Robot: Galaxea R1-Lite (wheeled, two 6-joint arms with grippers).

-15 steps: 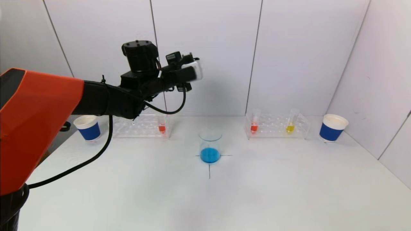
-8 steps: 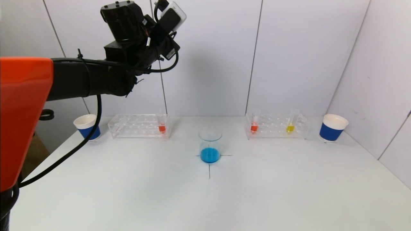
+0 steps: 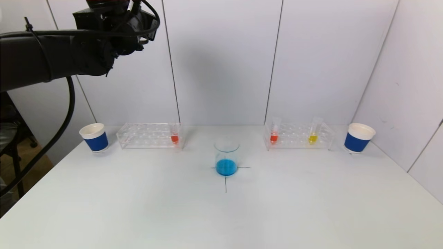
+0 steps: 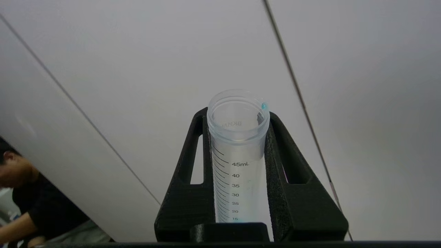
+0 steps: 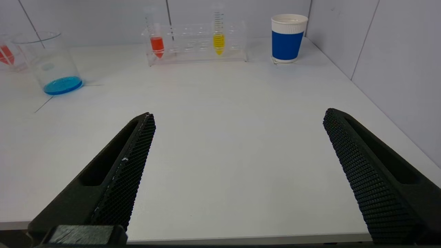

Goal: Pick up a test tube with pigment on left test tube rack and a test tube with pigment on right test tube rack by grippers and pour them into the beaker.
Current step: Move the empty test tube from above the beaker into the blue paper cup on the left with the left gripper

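Pinching a seemingly drained test tube (image 4: 237, 155), left tool (image 4: 237, 165) high above table edge (image 3: 52, 162); right tool (image 5: 237, 137) spread.

The left gripper (image 4: 237, 172) is raised high above the table's (image 3: 138, 207) left rear, a test tube (image 4: 237, 155) between its fingers. Well below it stands the left rack (image 3: 148, 136); the beaker (image 3: 226, 157) lies lower and to its right, the right rack (image 3: 299, 136) farther right.
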